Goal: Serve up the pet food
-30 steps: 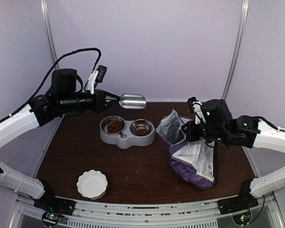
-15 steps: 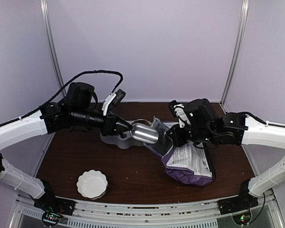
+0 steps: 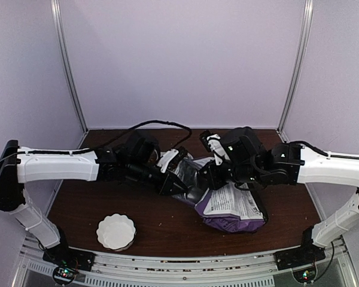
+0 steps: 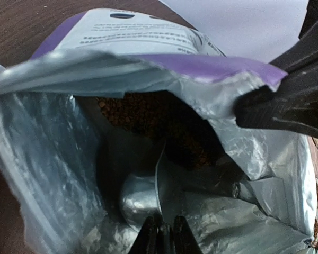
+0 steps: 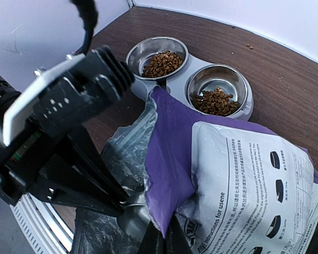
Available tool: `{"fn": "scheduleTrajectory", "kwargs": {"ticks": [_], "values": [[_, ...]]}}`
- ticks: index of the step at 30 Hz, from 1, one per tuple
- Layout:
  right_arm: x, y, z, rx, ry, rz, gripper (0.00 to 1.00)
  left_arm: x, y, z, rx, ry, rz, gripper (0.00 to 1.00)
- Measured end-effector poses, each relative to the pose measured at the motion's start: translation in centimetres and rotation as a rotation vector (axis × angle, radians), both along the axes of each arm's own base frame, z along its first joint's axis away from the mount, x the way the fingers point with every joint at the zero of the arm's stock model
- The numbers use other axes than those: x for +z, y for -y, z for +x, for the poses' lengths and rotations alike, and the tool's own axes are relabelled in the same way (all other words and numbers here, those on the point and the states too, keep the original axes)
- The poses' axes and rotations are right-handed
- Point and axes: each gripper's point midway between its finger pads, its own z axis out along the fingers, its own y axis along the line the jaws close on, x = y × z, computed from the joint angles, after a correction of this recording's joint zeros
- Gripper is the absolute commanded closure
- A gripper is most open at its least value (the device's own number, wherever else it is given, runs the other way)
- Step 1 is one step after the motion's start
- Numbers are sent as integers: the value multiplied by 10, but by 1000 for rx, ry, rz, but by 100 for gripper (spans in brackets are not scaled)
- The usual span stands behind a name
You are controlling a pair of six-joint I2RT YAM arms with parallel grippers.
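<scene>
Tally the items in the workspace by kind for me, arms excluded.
Food bag: 1
Metal scoop, inside the bag: 1
Twin-bowl feeder, pet food in both bowls: 1
White fluted dish: 1
Total: 4

The bag lies right of centre on the worktop, mouth facing left, with the scoop inside it before the pet food heaped deeper in. The twin-bowl feeder sits behind the bag's mouth, and a small dish lies near the front left edge.
</scene>
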Motion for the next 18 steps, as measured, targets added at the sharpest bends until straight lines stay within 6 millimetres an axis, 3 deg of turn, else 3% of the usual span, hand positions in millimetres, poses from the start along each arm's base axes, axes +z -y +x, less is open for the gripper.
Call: {"fn": "scheduleTrajectory", "kwargs": {"ticks": [13, 14, 18], "values": [[3, -3, -2, -3, -9, 56, 100, -6, 33, 3, 0, -36, -95, 100], [2, -3, -2, -3, -11, 55, 98, -4, 34, 4, 1, -36, -104, 100], [5, -2, -2, -4, -6, 66, 72, -1, 37, 7, 8, -31, -126, 100]]}}
